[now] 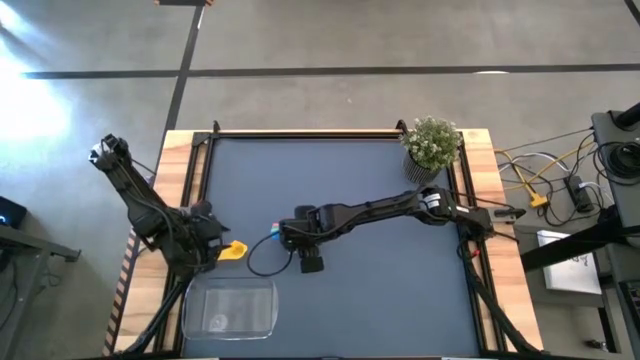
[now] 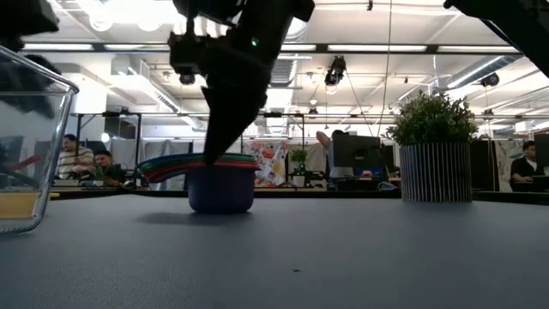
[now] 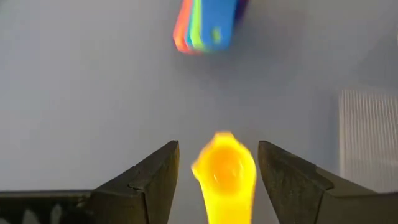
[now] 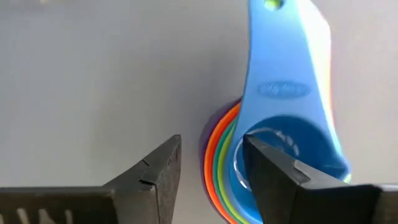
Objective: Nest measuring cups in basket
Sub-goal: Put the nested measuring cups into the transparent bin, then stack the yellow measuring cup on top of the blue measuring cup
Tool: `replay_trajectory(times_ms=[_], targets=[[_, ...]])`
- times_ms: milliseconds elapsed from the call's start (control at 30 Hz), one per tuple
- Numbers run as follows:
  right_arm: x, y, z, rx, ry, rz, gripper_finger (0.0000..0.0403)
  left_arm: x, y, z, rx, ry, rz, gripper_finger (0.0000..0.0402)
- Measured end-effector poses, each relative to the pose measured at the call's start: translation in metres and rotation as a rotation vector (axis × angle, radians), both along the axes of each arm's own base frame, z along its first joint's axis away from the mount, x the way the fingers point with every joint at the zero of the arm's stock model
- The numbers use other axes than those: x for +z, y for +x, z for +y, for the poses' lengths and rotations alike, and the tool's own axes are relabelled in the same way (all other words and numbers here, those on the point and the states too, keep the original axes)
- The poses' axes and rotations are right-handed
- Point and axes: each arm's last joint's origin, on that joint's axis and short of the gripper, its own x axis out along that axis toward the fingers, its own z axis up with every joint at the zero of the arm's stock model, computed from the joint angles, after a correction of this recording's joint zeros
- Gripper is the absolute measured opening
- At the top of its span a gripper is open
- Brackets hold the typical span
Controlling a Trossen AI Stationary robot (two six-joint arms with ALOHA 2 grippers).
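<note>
a dark matte table top fills the work area, with an open office and seated people beyond it in the low view. much of the stack of measuring cups is hidden from above by the right gripper, and only a sliver of blue shows there; the low view shows a dark blue bowl on the table with thin coloured rims fanned above it. in the right wrist view the nested rims read purple, orange, green and light blue, and one parted finger sits over the top cup's bowl while the other stands clear beside the stack, so a grip cannot be confirmed. the left gripper has its fingers spread around the glossy yellow cup without visibly touching it. the clear, round-cornered basket lies just beside it, near the table's front edge. a potted plant stands at the far right corner.
</note>
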Motion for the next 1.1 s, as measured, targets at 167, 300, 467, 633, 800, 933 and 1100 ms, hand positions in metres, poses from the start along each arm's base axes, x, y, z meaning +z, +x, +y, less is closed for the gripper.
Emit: replay_trajectory(times_ms=[167,300,467,633,800,933,1100], targets=[[0.022,0.001,0.002,-0.027,0.017,-0.024,0.0168,0.016,0.004,0.002,0.043,0.108,-0.165,0.0201],[0.041,0.008,0.004,-0.025,0.027,-0.129,0.0169,0.035,0.008,0.002,0.106,0.197,-0.322,0.0201],[0.053,0.026,0.005,0.015,0.044,-0.347,0.0169,0.055,0.011,0.002,0.192,0.252,-0.474,0.0201],[0.042,0.043,-0.002,0.079,0.09,-0.45,0.0169,0.054,0.015,-0.002,0.191,0.294,-0.509,0.0201],[0.016,0.056,-0.013,0.079,0.094,-0.456,0.0169,0.048,0.018,-0.005,0.171,0.302,-0.509,0.0201],[0.005,0.054,-0.017,0.085,0.067,-0.383,0.0169,0.041,0.016,-0.006,0.104,0.197,-0.405,0.0201],[0.024,0.042,-0.009,0.077,0.071,-0.345,0.0168,0.03,0.015,-0.008,0.055,0.107,-0.268,0.0201]])
